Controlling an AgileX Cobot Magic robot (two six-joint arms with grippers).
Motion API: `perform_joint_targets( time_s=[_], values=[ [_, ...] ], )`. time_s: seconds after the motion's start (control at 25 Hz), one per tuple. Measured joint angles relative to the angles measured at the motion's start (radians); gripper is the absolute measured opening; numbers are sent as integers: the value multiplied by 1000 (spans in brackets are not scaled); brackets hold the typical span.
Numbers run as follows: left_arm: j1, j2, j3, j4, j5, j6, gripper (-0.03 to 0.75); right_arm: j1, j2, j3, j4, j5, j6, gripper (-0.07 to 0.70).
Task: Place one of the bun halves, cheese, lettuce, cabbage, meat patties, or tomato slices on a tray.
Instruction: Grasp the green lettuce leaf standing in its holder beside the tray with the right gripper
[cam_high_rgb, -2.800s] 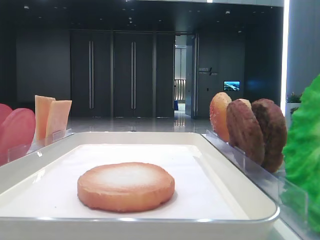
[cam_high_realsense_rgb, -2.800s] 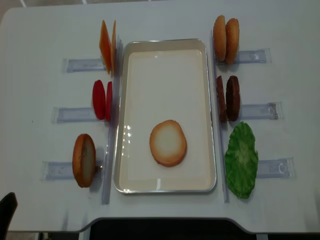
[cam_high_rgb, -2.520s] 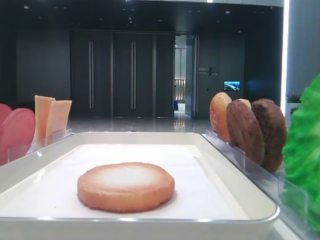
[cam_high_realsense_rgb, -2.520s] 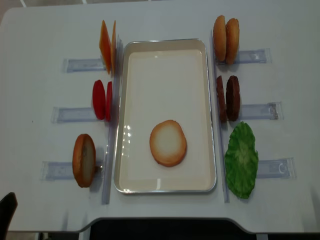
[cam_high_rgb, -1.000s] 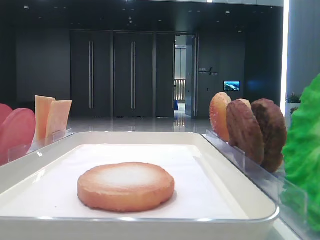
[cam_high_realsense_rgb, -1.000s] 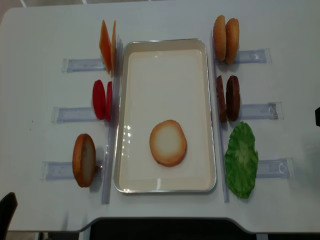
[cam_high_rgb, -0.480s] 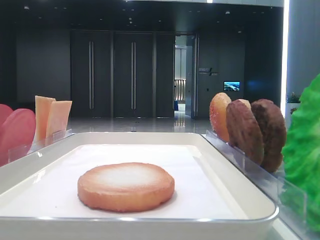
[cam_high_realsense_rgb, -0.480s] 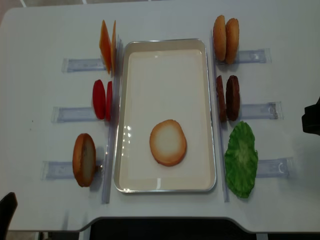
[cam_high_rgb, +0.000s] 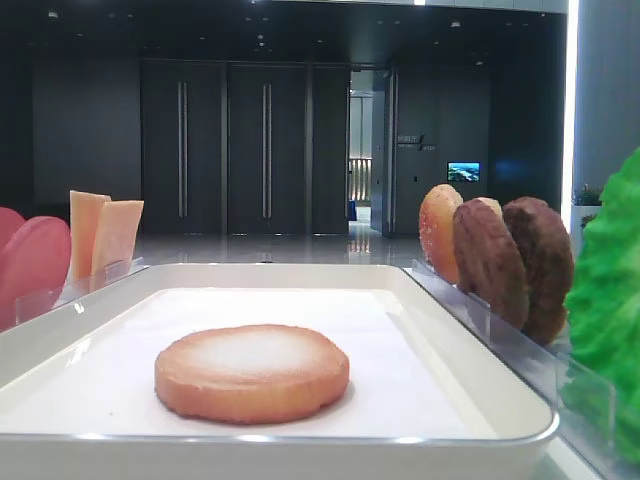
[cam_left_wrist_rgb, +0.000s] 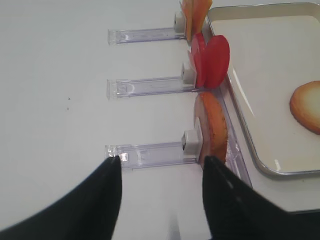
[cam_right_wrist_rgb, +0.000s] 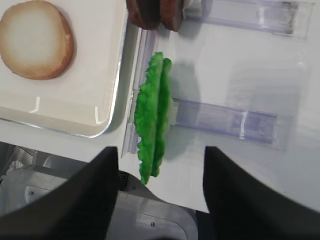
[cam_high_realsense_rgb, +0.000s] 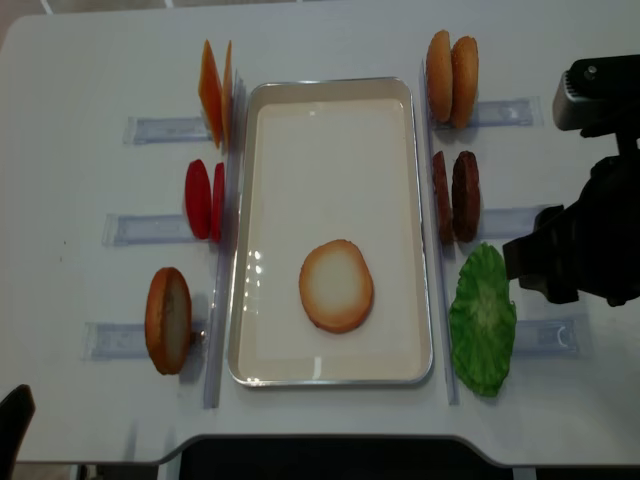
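Note:
The white tray (cam_high_realsense_rgb: 250, 200) holds one bun half (cam_high_realsense_rgb: 336, 286), pale face up. The lettuce (cam_high_realsense_rgb: 483, 320) stands right of the tray as two green leaves (cam_right_wrist_rgb: 155, 115) edge-on; I cannot single out a cabbage. My right gripper (cam_right_wrist_rgb: 160, 150) hangs open above the leaves' near end, empty. The meat patties (cam_high_realsense_rgb: 465, 196) and two more bun halves (cam_high_realsense_rgb: 451, 78) stand further back. Left of the tray are the cheese (cam_high_realsense_rgb: 211, 92), the tomato slices (cam_high_realsense_rgb: 198, 199) and another bun half (cam_left_wrist_rgb: 212, 127). My left gripper (cam_left_wrist_rgb: 161, 160) is open and empty just short of that bun's holder.
Clear plastic holders (cam_high_realsense_rgb: 150, 228) stick out from each food pair towards the table's sides. The right arm (cam_high_realsense_rgb: 590, 255) covers the table right of the lettuce. The table's front edge (cam_high_realsense_rgb: 320, 440) runs close below the tray.
The right arm has come in from the right edge of the overhead view and now stands beside the lettuce. Food, tray and left gripper have not moved.

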Motion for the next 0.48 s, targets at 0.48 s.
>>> perform_joint_targets(
  time_s=[0.48],
  values=[
    [0, 0, 0, 0, -1, 0, 398, 74, 137, 0, -11, -89, 60, 367]
  ],
)
